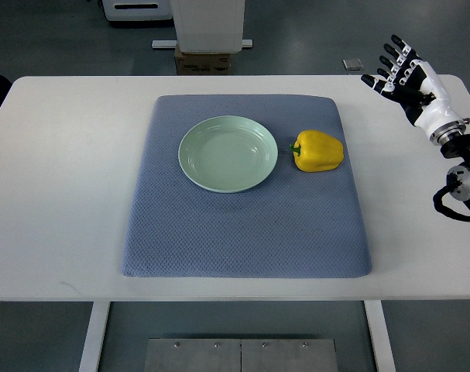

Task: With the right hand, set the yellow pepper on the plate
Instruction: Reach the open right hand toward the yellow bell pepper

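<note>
A yellow pepper (319, 150) lies on its side on the blue-grey mat (246, 232), its green stem pointing left toward the plate. The pale green plate (228, 153) sits empty just left of the pepper, a small gap between them. My right hand (397, 68) hovers over the table's far right corner, well up and right of the pepper, fingers spread and holding nothing. The left arm does not show.
The mat covers the middle of a white table (56, 194). A cardboard box (202, 62) and a white machine base (210, 23) stand on the floor beyond the far edge. A small grey item (352, 63) lies on the floor near the hand.
</note>
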### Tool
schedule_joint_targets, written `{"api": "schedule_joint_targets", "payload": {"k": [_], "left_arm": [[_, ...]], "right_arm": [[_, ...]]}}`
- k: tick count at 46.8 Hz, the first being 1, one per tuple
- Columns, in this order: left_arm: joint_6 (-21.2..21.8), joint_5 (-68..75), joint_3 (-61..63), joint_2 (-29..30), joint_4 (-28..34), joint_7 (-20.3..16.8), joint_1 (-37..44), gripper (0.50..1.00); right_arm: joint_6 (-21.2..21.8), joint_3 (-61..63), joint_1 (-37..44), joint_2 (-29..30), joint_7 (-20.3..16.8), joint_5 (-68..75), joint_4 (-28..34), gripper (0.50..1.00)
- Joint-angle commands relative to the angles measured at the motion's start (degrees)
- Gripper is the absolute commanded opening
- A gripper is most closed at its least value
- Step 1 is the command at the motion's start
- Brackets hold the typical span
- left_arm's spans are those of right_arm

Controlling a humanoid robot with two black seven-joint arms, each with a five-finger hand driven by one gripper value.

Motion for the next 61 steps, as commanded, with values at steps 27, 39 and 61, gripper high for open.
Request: {"api": "schedule_joint_targets", "payload": {"k": [27,39,61], "left_arm": [[0.1,0.0,0.0,0.0,0.0,0.0,0.0,1.0],[0.0,0.0,0.0,0.0,0.0,0.0,0.0,1.0],[0.1,0.0,0.0,0.0,0.0,0.0,0.0,1.0]], "right_arm": [[-4.2,-18.5,7.2,-15.2,2.2,-18.2,19.5,1.0],[-10.3,-29.8,13.6,-14.1,2.2,-24.5,21.7,1.0],[-14.4,-45.5,20.4,-5.8,2.2,-24.5,19.1,1.0]]}}
